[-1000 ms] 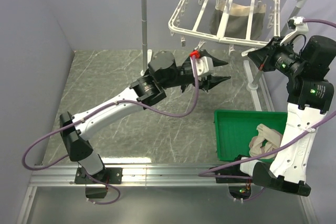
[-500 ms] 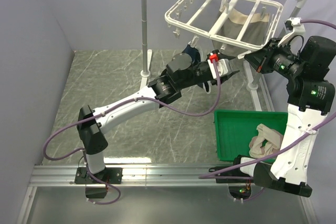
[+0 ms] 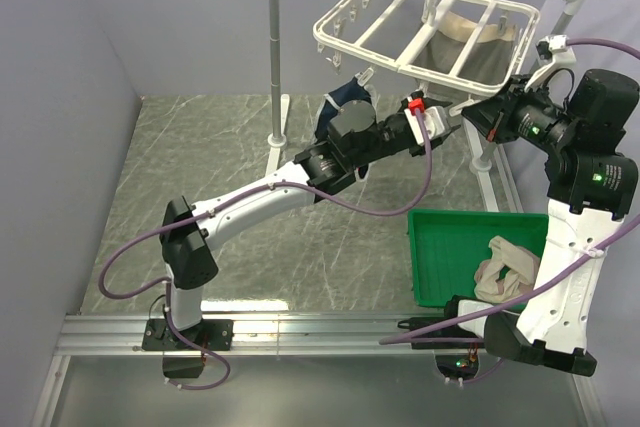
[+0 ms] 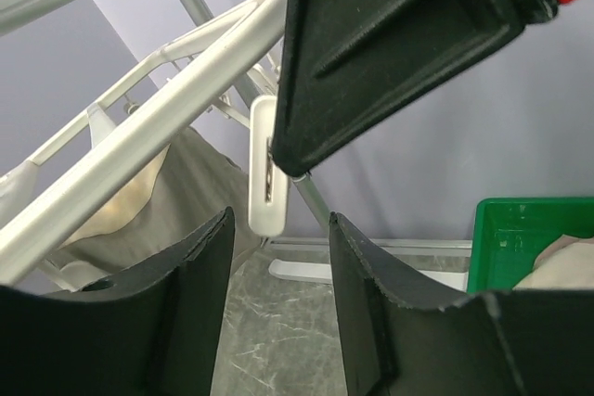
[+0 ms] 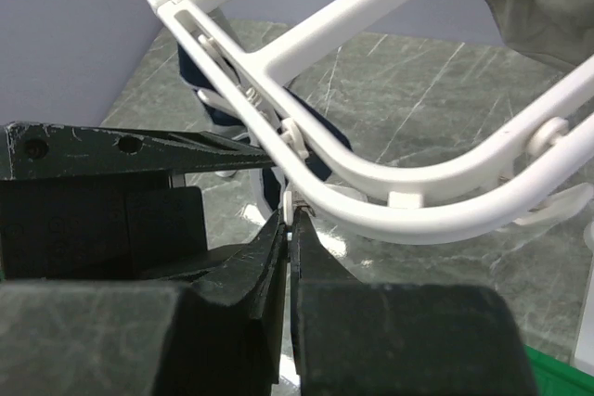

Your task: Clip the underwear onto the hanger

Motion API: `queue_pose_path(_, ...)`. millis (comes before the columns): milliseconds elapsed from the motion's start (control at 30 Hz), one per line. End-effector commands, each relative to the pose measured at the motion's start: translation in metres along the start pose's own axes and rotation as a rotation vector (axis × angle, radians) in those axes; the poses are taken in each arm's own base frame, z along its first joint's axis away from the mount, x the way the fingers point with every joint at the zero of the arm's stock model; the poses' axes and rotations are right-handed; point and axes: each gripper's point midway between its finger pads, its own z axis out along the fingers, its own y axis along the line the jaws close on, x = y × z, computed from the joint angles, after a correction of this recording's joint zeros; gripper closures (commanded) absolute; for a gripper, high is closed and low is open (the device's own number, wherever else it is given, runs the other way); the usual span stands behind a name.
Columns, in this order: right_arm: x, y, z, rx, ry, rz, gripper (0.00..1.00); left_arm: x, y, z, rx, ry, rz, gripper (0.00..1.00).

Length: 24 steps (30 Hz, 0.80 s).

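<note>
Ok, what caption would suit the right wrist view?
Right tool pinching a small white clip under the hanger, with the underwear hanging behind it.

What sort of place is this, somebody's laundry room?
Likely a robotics test cell, not a home: left arm and right arm bolted to a table rail, plain partition walls, a drying hanger hung from a pole stand.

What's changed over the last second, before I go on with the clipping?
The left gripper has shifted a little right and back, staying under the hanger's near edge. It is open, with a clip between its jaws. The hanger's left end has lifted, and the underwear now shows hanging below that end. Unchanged: the right gripper shut on the hanger's near edge, and the green bin.
</note>
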Motion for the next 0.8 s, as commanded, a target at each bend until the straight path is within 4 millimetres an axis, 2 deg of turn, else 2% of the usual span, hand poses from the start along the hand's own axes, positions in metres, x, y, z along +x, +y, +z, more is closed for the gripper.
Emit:
queue_pose_path(0,-0.007,0.016,-0.008,-0.044,-0.019,-0.047,1.00,-0.032,0.014,0.006,-0.036,-0.081,0.020,0.50)
queue_pose_path(233,0.002,0.018,-0.006,-0.060,0.015,-0.049,1.00,-0.035,0.011,0.014,-0.019,-0.102,-0.018,0.58)
queue_pose_path(433,-0.001,0.021,-0.009,-0.057,-0.001,-0.050,1.00,-0.032,0.008,0.014,-0.007,-0.088,-0.035,0.80)
queue_pose_path(467,-0.002,0.019,-0.010,-0.039,-0.006,-0.047,0.98,-0.033,0.008,0.012,-0.012,-0.090,-0.033,0.89)
queue_pose_path(500,-0.005,0.017,-0.011,-0.020,-0.019,-0.046,0.83,-0.028,0.007,0.011,-0.011,-0.082,-0.035,0.93)
queue_pose_path(533,-0.009,0.016,-0.014,0.007,-0.037,-0.036,0.74,-0.029,0.008,0.010,-0.014,-0.082,-0.034,0.96)
queue_pose_path(567,-0.014,0.008,-0.016,0.066,-0.062,-0.037,0.62,-0.029,0.007,0.009,-0.014,-0.081,-0.037,0.98)
queue_pose_path(700,-0.020,0.007,-0.030,0.127,-0.127,-0.022,0.40,-0.032,0.006,0.007,-0.006,-0.084,-0.047,1.00)
queue_pose_path(767,-0.016,0.005,-0.029,0.136,-0.128,0.014,0.29,-0.033,0.007,0.007,-0.007,-0.086,-0.049,1.00)
